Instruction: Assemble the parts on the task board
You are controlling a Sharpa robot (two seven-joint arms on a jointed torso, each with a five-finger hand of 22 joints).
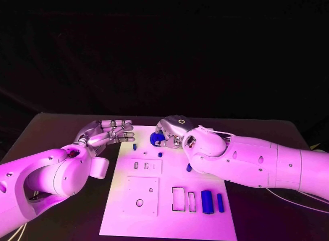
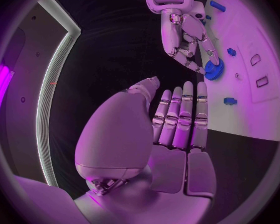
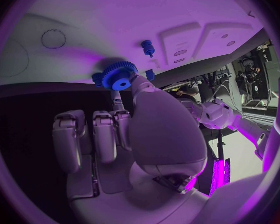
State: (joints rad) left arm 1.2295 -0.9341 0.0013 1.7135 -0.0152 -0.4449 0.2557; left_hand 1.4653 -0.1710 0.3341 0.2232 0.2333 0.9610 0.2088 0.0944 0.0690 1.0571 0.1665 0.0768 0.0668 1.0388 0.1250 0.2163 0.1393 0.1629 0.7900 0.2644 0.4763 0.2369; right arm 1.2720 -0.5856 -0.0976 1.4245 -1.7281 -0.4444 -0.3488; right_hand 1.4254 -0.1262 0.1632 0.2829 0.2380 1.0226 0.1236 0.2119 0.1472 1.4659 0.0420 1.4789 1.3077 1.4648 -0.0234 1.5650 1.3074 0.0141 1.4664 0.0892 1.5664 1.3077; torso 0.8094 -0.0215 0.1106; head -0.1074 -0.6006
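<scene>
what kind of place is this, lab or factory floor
Probably a robotics lab test bench: a black table against a dark backdrop, a white task board with cut-out slots, and the right hand holding a blue gear.

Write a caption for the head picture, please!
Right hand holds a blue gear over the board; left hand waits open beside it.

i see the white board (image 1: 146,221) lying flat on the black table, with rectangular slots and small holes cut in it. a blue toothed gear (image 3: 120,76) sits at its far end, pinched in my right hand (image 1: 173,131). near the close edge a thick blue cylinder (image 1: 207,202) and a thinner blue pin (image 1: 221,202) lie side by side. small blue pegs (image 1: 160,154) stand mid-board.
</scene>
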